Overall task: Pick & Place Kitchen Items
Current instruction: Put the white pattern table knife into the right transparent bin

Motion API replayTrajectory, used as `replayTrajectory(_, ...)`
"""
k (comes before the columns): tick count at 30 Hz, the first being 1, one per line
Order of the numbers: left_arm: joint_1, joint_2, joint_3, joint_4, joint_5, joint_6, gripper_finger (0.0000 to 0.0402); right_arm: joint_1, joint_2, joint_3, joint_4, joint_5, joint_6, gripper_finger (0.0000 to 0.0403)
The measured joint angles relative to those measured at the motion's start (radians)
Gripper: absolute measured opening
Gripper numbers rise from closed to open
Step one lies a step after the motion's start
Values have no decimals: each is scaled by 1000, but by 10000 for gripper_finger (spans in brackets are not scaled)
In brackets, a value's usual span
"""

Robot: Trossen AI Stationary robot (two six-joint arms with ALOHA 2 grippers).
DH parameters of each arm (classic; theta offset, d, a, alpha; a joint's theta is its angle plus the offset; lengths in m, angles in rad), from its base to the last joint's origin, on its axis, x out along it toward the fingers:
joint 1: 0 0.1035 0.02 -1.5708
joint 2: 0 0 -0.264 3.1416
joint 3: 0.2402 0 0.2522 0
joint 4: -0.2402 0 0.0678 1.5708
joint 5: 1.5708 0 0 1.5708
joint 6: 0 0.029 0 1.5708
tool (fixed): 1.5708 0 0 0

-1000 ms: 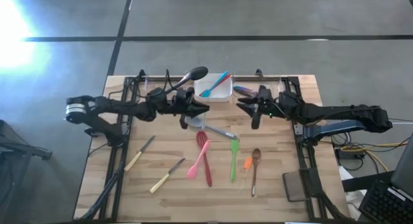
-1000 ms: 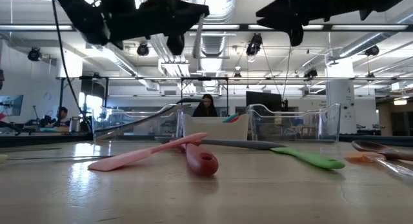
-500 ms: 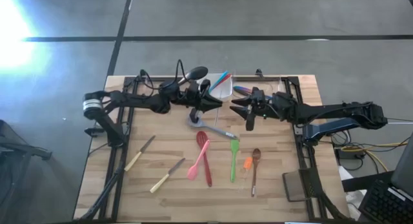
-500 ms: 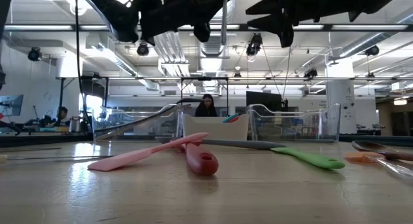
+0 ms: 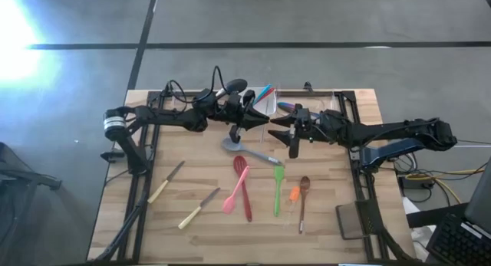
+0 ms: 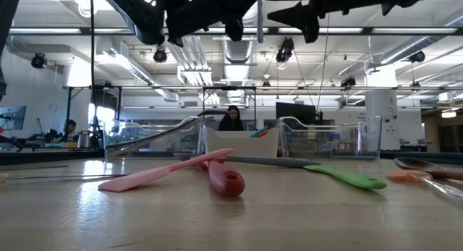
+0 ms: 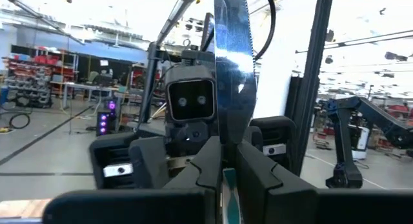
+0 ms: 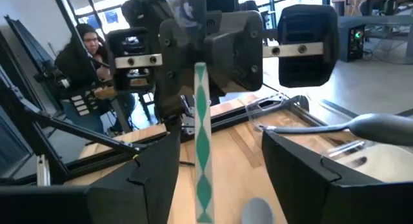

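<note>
Where the high view looks straight down on the wooden surface (image 5: 330, 228), the left gripper (image 5: 257, 121) and right gripper (image 5: 280, 128) face each other just short of touching, at about 12 o'clock from the utensils lying loose. Below them lie a grey ladle (image 5: 244, 149), a red slotted spatula (image 5: 243, 183), a pink spatula (image 5: 232, 195), a green spatula (image 5: 277, 188), a wooden spoon (image 5: 303, 200) and, toward 8 o'clock, two wooden-handled knives (image 5: 182, 195). A white tray (image 5: 252, 110) at 12 o'clock holds a teal spoon (image 5: 256, 100).

The low view, level with the surface, shows both arms held well above the utensils.

Only the left wrist view reveals that gripper clamped tight on a flat metal blade (image 7: 232, 62), standing upright between its fingers (image 7: 213, 162).

Only the right wrist view shows a green-and-white patterned handle (image 8: 202, 153) standing in the gap between that gripper's wide-spread fingers (image 8: 303, 162), touching neither.
</note>
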Motion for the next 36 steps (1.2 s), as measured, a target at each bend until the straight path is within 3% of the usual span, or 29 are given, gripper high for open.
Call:
replayTrajectory(10,0,10,26,-32,22,-5,28,0,120,89,-7,-7,-5,214)
replayTrajectory(14,0,10,26,-32,29,-5,28,0,150,120,-7,-7,-5,198)
replayTrajectory(17,0,10,26,-35,37,-6,28,0,155,140,-43,-7,-5,157)
replayTrajectory(23,0,10,26,-46,33,0,28,0,137,184,-181,-3,-25,27)
replayTrajectory(28,0,10,26,-47,35,2,36,0,134,242,-301,6,-41,23)
replayTrajectory(36,5,8,26,-68,35,-64,89,1,92,365,-607,135,-84,23)
